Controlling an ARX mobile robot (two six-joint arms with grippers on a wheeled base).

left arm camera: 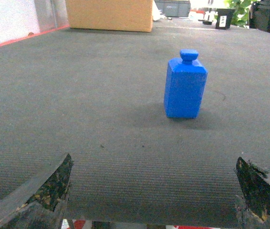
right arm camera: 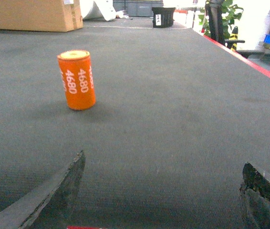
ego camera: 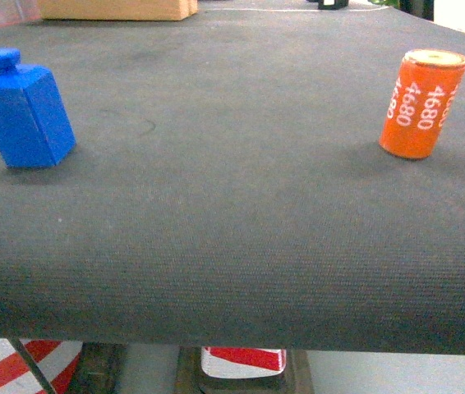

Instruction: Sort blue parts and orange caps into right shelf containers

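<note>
Blue part (ego camera: 21,109) and orange cap (ego camera: 422,103) stand upright, well apart on table (ego camera: 232,246) — both end effectors, left (left arm camera: 154,191) & right (right arm camera: 161,191), spread wide, holding nothing.

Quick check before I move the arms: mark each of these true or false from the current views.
1. The blue part stands upright on the dark mat. True.
2. The orange cap lies on its side. False: it stands on end, printed 4680.
3. The left gripper is shut on the blue part. False: its jaws are apart and the part stands ahead of them.
4. The right gripper is open and holds nothing. True.
5. A brown cardboard box sits at the far edge of the mat. True.
</note>
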